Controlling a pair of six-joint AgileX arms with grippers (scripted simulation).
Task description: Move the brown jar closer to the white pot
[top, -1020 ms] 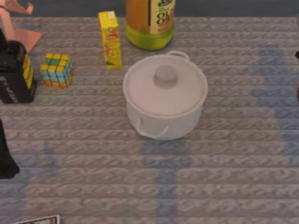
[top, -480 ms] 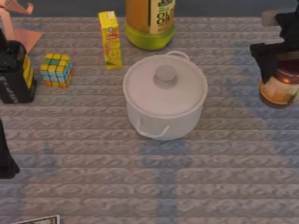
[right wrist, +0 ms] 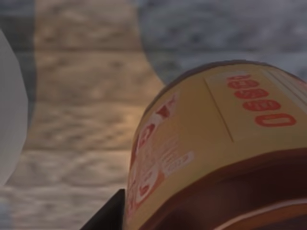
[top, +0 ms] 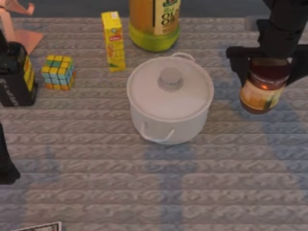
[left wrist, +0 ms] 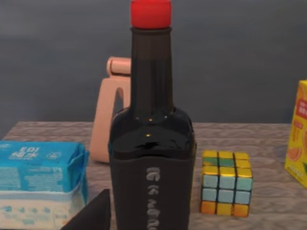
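Note:
The brown jar (top: pixel 260 94) has a dark reddish body and an orange-yellow label, and my right gripper (top: pixel 267 65) is shut on it from above. It hangs to the right of the white pot (top: pixel 169 98), a clear gap apart. The pot stands mid-table with its lid and knob on. In the right wrist view the jar (right wrist: pixel 216 143) fills the picture, one dark finger (right wrist: pixel 108 215) lies against its label, and the pot's wall (right wrist: pixel 9 105) shows at the edge. My left arm (top: pixel 6 163) is parked at the table's left edge with its gripper open.
A big yellow-green bottle (top: pixel 154 24) stands behind the pot, with a yellow carton (top: pixel 113 41) to its left. A colour cube (top: pixel 58 72), a dark sauce bottle (top: pixel 14 72) and a pink object (top: pixel 19 24) are at the far left. A blue packet (left wrist: pixel 41 177) lies beside the bottle.
The right gripper has come in from the right edge carrying the brown jar and moved left towards the pot. Nothing else has moved.

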